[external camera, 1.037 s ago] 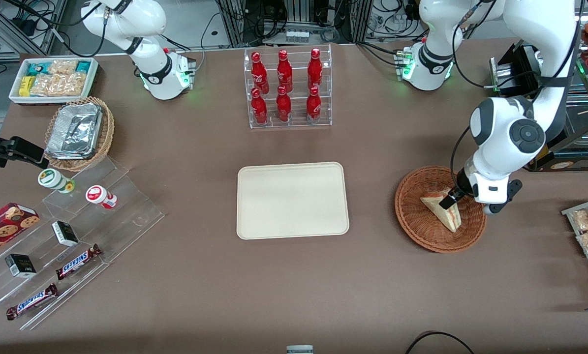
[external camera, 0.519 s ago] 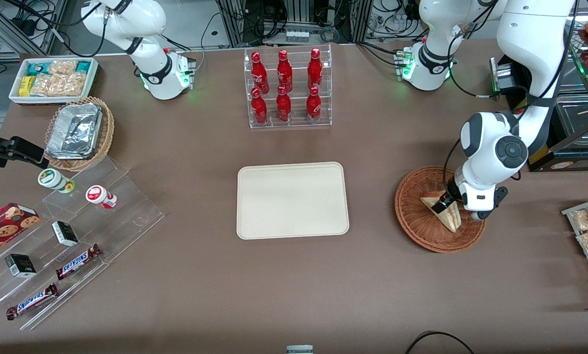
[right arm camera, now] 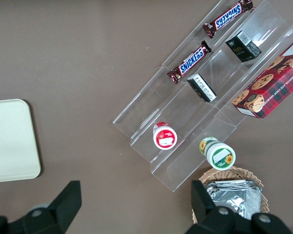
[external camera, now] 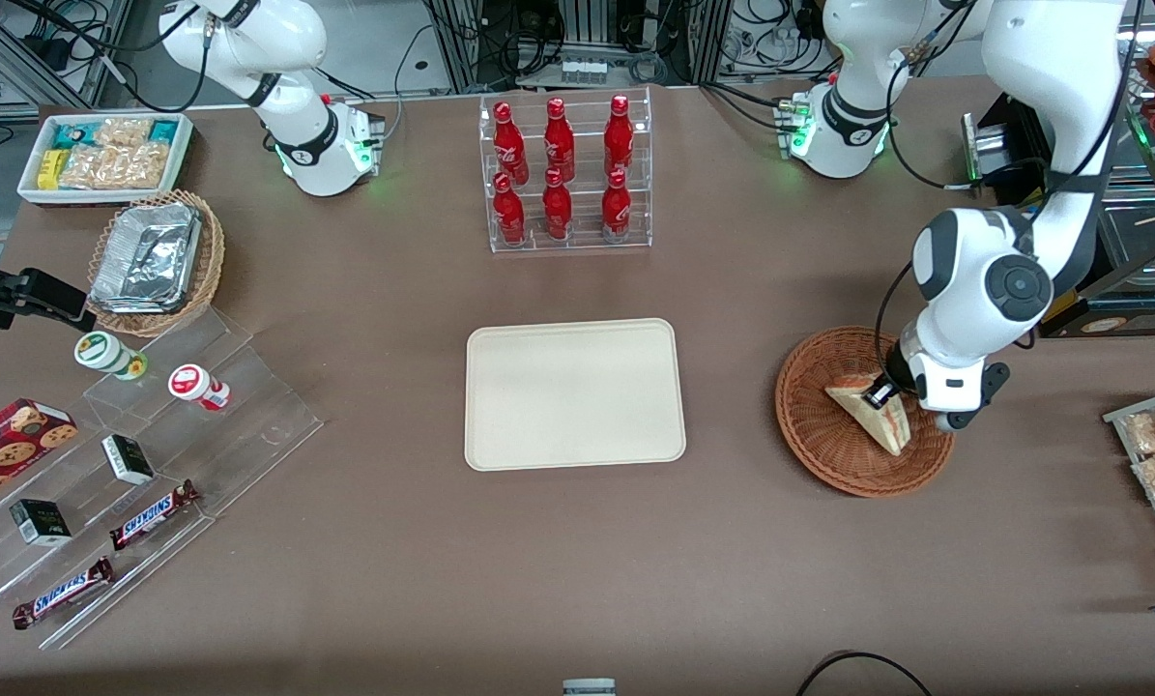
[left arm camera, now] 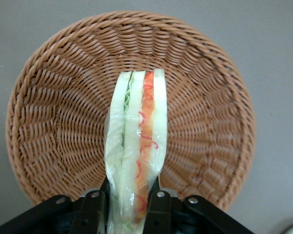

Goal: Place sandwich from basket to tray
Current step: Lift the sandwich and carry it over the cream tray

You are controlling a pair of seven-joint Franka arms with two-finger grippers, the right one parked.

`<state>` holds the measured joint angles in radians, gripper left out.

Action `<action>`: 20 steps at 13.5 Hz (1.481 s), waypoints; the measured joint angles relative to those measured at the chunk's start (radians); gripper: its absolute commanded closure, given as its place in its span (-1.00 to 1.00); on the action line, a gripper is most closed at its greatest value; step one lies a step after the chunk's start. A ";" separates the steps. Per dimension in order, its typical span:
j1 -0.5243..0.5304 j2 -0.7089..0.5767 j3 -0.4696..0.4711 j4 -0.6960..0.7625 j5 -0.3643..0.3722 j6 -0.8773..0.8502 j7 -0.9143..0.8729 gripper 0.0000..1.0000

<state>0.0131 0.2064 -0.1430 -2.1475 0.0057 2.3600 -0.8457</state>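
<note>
Because the sandwich [left arm camera: 136, 141] is a soft wedge, you have it pinched across its thickness, bread face to bread face, so the filling layers run between the fingers [left arm camera: 157, 207] instead of being pressed out sideways. The wrist view shows this plainly: one black finger on each outer slice, closed onto the wrapped end of the wedge, cut edge with red and green filling facing the camera.

Gripper [external camera: 884, 393]: over the basket [external camera: 814, 425], at the end of the wedge nearest the working arm's base. Fingers narrow, holding the sandwich.

Sandwich location: within the basket's rim in the front view [external camera: 872, 414], point toward the camera. In the wrist view it stands out in front of the weave [left arm camera: 53, 122]; it may already be lifted clear of the basket floor, but you cannot confirm that from these angles. Treat it as grasped, lift unconfirmed.

Tray [external camera: 574, 393]: mid-surface, well apart from the basket, toward the parked arm's end. Nothing on it. Bare surface [external camera: 732, 406] lies between the two, so the carry has no obstacle once the wedge clears the rim.

Judgement: grasp step done or nearly so; transfer not yet made. Risk: the grip sits at one end, so the free end could sag or swing, and the wrap may slip. Raise straight before you traverse.
</note>
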 measured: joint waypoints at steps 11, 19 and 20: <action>-0.396 0.230 -0.033 0.419 0.028 -0.278 0.106 1.00; -0.650 0.564 -0.028 0.846 0.031 -0.396 -0.099 1.00; -0.663 0.589 -0.028 0.874 0.031 -0.396 -0.121 1.00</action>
<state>-0.6500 0.7951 -0.1709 -1.2734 0.0368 1.9636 -0.9665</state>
